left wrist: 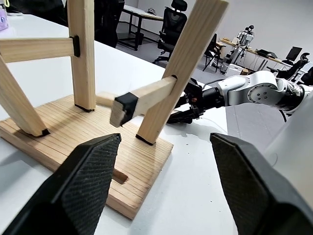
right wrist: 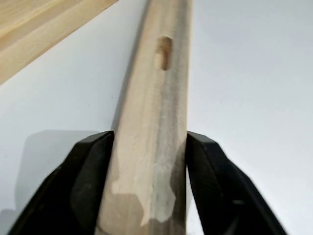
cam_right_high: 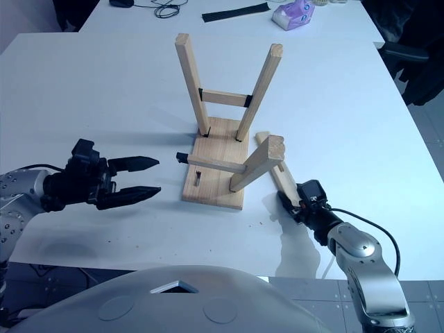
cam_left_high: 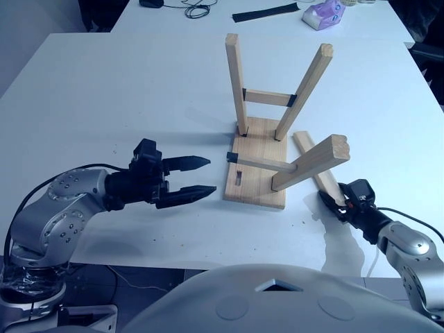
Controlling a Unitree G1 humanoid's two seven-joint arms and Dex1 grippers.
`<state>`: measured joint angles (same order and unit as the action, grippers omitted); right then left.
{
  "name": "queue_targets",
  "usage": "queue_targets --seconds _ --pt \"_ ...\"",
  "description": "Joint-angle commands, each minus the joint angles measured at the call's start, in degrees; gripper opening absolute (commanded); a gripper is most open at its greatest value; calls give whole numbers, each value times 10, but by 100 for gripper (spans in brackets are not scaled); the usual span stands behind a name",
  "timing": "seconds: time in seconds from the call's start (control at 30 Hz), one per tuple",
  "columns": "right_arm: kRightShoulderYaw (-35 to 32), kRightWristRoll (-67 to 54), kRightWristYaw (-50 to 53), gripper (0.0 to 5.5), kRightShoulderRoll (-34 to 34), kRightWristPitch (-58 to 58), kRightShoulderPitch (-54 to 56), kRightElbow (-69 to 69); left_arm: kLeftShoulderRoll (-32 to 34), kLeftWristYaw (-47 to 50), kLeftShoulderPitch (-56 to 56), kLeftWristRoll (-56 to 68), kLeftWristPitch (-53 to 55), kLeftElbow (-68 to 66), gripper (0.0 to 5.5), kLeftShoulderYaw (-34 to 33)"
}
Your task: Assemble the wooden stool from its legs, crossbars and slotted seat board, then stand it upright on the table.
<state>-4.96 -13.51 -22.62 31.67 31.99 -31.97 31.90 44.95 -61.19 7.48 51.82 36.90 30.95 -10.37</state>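
Black fingers of the right gripper are clamped on the near end of a loose pale wooden leg, one finger on each side. This leg lies flat on the white table, just right of the seat board, and runs away from the robot. A small slot is noted in its upper face.

On the robot's left, the left gripper is held above the table with its fingers well apart and nothing between them. It points at the near left edge of the board without touching it.

A rectangular slatted wooden seat board lies flat at mid-table. One open slot is seen near its left edge. At its near right, a tilted wooden leg leans towards the right. From it a short wooden crossbar with a black end cap projects left.

At the far end, two wooden legs stand in the board, joined by a second crossbar.

Beyond, a second table carries a black strip, a purple packet and a black cable.
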Motion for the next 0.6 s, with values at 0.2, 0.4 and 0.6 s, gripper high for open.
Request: queue_targets --seconds 0.2,0.4,0.6 --pt "-16 -1 9 206 -19 19 43 -49 48 -16 -21 2 12 -63 339 -69" --pt "-108 -26 -5 206 -3 -14 120 -103 32 51 -153 -6 3 -148 339 -94" --pt "-196 -103 -30 206 13 -35 258 -128 -86 237 -339 -25 -8 -196 339 -61"
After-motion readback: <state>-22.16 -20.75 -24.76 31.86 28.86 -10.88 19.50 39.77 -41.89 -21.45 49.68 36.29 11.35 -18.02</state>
